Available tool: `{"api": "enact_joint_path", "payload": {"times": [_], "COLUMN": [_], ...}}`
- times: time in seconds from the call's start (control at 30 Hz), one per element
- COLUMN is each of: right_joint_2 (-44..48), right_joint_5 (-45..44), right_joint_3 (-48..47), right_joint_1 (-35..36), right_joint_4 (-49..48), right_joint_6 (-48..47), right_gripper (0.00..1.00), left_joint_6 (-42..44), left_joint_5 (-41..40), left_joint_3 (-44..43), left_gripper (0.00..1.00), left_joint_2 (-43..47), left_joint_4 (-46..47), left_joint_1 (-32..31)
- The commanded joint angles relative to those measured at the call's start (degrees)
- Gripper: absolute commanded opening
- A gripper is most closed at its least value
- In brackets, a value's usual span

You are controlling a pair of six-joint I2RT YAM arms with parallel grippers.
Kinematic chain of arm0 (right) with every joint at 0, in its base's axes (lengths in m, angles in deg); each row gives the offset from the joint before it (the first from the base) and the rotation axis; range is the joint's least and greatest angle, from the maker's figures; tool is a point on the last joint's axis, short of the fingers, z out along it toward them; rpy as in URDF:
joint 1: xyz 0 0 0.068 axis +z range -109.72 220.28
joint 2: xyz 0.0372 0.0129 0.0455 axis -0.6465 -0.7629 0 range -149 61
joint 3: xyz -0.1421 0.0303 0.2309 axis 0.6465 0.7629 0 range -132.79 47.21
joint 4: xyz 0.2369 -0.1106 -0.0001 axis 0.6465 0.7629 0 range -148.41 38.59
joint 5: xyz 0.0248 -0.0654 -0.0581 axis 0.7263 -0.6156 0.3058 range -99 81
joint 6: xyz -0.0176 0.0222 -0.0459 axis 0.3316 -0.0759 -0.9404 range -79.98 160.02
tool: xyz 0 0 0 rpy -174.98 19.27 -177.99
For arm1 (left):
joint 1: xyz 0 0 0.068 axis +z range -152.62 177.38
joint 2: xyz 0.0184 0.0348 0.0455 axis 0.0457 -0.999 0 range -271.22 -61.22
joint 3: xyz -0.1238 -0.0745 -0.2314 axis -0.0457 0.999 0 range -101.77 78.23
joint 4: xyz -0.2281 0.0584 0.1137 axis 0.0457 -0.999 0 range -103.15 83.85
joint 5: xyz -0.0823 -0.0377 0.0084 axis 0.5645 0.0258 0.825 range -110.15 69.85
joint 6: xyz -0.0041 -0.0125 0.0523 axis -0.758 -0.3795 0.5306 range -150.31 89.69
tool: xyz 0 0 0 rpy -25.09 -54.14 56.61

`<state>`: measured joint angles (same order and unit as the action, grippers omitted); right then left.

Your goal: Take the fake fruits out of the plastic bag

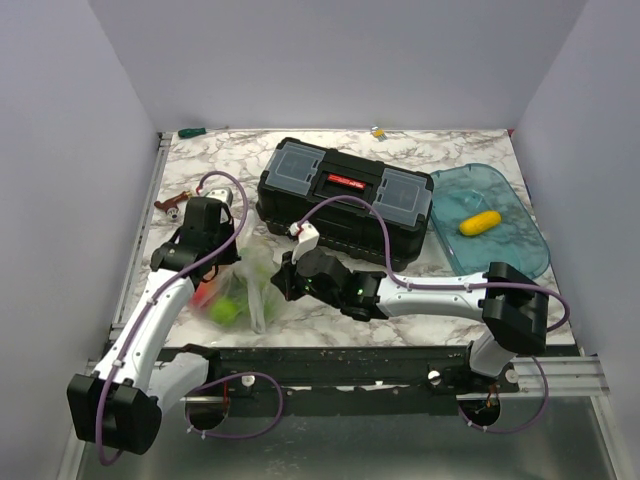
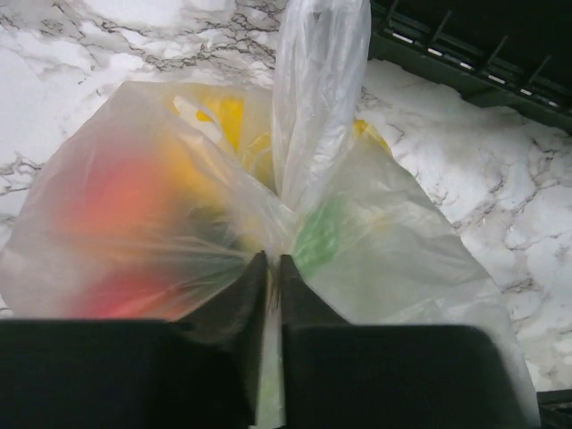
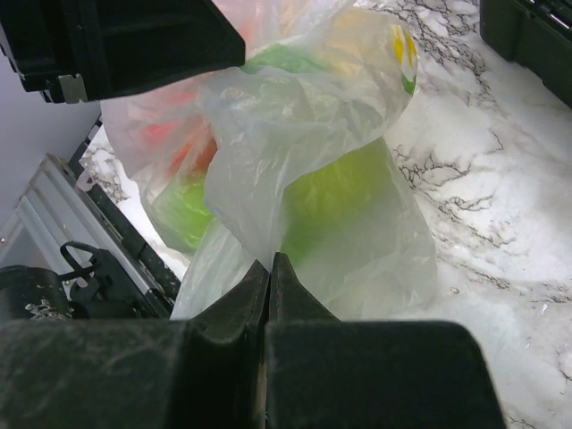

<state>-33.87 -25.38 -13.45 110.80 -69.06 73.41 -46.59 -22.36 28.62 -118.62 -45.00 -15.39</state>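
Observation:
The plastic bag lies on the marble table in front of the black toolbox, with fake fruits inside. Through the film I see a red fruit, a yellow one and a green one. My left gripper is shut on a fold of the bag and sits at the bag's left. My right gripper is shut on another gathered fold, beside a light green fruit, and sits at the bag's right. A yellow fruit lies in the blue tray.
The black toolbox stands just behind the bag. The translucent blue tray sits at the right. A small brown and silver item lies at the left edge. White walls close in the table on three sides.

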Motion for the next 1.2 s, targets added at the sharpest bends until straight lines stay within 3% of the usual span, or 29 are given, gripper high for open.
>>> {"api": "enact_joint_path", "payload": {"times": [0.0, 0.3, 0.5, 0.67, 0.77, 0.93, 1.17], "right_joint_2": [1.20, 1.20, 2.99, 2.04, 1.70, 1.88, 0.83], "right_joint_5": [-2.91, -11.69, -16.73, -12.45, -11.48, -9.89, -14.65], "right_joint_3": [0.54, 1.82, 8.70, 8.00, 2.85, -3.68, -12.26], "right_joint_1": [0.32, 0.39, 0.32, 0.37, 0.74, 1.77, 4.29], "right_joint_4": [-0.79, 6.37, 7.75, 8.14, 13.09, 16.23, 23.92], "right_joint_6": [-0.42, 4.76, 13.68, 9.29, 7.37, 3.75, 2.92], "right_gripper": [0.01, 0.01, 0.01, 0.01, 0.02, 0.11, 0.28], "left_joint_6": [0.29, -0.24, -0.38, -0.16, -0.33, -0.65, -0.69], "left_joint_5": [1.61, 0.54, 0.39, 2.15, 3.79, 4.19, 4.84], "left_joint_3": [0.03, 0.82, 1.44, 1.88, 2.20, 1.83, 2.04], "left_gripper": [0.00, 0.00, 0.00, 0.00, 0.00, 0.00, 0.00], "left_joint_2": [2.80, 7.77, 10.71, 11.83, 12.36, 11.99, 12.06], "left_joint_4": [0.98, 2.22, 2.82, 3.21, 3.60, 3.34, 3.41], "left_joint_1": [-0.07, -0.06, -0.06, -0.06, -0.06, -0.08, -0.06]}}
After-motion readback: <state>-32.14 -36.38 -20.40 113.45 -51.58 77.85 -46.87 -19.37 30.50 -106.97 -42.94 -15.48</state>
